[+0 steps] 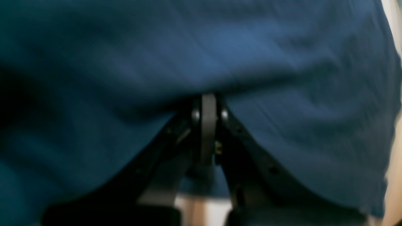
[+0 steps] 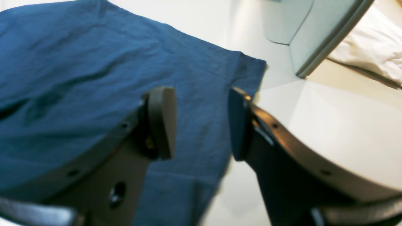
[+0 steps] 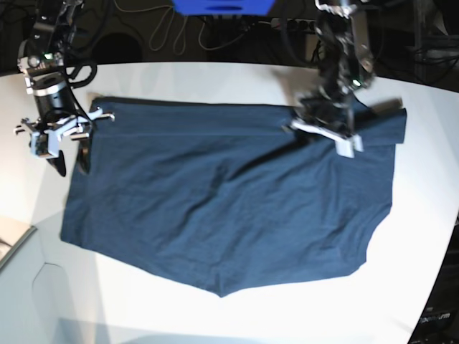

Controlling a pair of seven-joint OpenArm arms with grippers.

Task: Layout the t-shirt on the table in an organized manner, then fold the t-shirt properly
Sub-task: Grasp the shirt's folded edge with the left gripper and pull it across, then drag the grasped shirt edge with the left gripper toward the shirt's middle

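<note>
The dark navy t-shirt [image 3: 229, 193] lies spread across the white table [image 3: 215, 79], with its far edge folded over in a band. My left gripper [image 3: 330, 136] is on the right side of the base view and is shut on that folded fabric. In the left wrist view the fingers [image 1: 209, 106] are pressed together with t-shirt cloth [image 1: 251, 47] beneath and beyond them. My right gripper [image 3: 70, 161] is open at the t-shirt's left edge. In the right wrist view the right gripper [image 2: 201, 125] stands open and empty over the cloth [image 2: 78, 62] near its corner, with bare table [image 2: 345, 125] beside it.
A grey-green panel [image 2: 314, 31] and a white cloth [image 2: 370, 47] lie beyond the t-shirt's corner. A flat pale panel [image 3: 14, 244] sits at the table's left. Cables and a blue object [image 3: 222, 6] are behind the table. The table's curved edge [image 3: 430, 294] is at the right.
</note>
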